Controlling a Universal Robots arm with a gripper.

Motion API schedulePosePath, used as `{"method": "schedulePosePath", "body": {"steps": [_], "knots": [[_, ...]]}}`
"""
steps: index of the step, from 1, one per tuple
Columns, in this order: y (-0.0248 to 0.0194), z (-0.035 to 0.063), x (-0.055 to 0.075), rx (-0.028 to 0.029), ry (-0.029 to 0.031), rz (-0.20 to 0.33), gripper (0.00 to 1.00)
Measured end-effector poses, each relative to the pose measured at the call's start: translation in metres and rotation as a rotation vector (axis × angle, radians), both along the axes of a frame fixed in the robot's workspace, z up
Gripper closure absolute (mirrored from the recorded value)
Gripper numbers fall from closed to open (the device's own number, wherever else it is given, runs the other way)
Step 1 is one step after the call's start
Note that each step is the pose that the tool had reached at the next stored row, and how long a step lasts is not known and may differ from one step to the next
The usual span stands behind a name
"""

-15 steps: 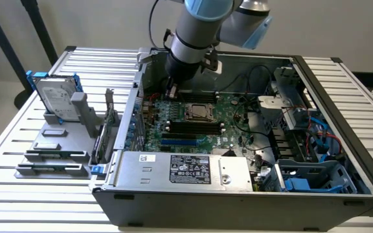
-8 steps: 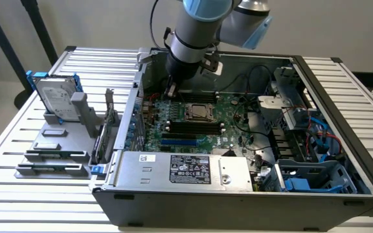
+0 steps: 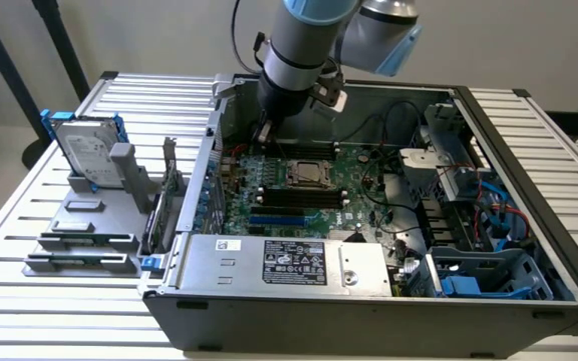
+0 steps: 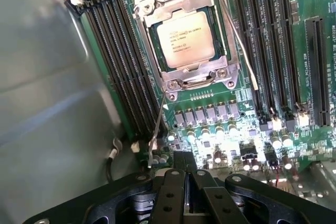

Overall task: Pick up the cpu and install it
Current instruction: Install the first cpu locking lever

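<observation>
While the pincer [image 4: 185, 157] hangs clenched and empty above the board [image 4: 247, 90], the cpu [image 4: 186, 39] lies ahead of its tips, apart, seated in the socket [image 4: 199, 74].

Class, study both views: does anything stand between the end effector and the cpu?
The cpu sits inside a metal retention frame that overlaps its edges; its top is bare. A thin latch lever slants across the gap toward the shut end effector. Nothing else visible intervenes.
</observation>
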State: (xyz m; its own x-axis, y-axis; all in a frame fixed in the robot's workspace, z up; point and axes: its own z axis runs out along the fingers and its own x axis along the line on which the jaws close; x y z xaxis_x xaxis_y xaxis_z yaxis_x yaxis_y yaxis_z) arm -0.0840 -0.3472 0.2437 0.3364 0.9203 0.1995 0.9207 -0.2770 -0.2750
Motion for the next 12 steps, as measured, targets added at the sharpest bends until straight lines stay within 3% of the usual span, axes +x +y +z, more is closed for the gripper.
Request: {"method": "schedulePosePath", "body": {"steps": [5, 12], "knots": [[-0.0017, 0.0016, -0.0009, 0.0060, 0.0011, -0.027, 0.89], [-0.0027, -0.0045, -0.0101, 0.0062, 0.0052, -0.037, 0.89]]}}
